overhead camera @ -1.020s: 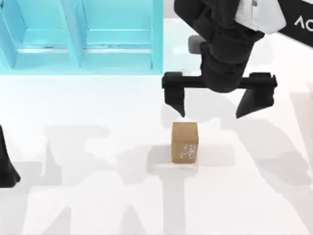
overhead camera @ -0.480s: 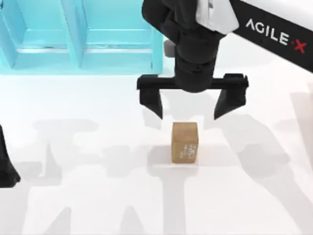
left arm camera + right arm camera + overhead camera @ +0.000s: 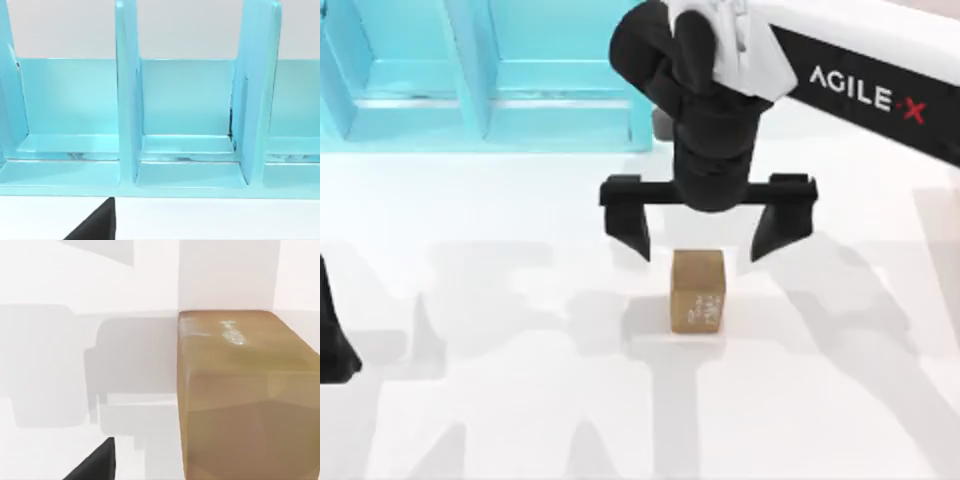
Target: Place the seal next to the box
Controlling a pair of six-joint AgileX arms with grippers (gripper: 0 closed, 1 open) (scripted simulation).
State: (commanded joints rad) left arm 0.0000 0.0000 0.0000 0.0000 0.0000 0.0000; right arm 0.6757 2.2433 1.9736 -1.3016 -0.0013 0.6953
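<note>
Fingers (image 3: 630, 225) spreading wide apart, hanging just above and behind the seal (image 3: 698, 291), gripping nothing. Right gripper (image 3: 708, 228) straddling the seal's line, wider than the block. Seal sitting upright on the white table (image 3: 500, 400), well short of the turquoise box (image 3: 490, 120). Risking a fingertip clipping the top edge on descent, tipping the seal. Left gripper (image 3: 335, 340) idling far left of the seal.

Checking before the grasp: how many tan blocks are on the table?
1. The seal stands on the white table near its middle, in front of the blue box, just below the right gripper, whose fingers are open.
</note>
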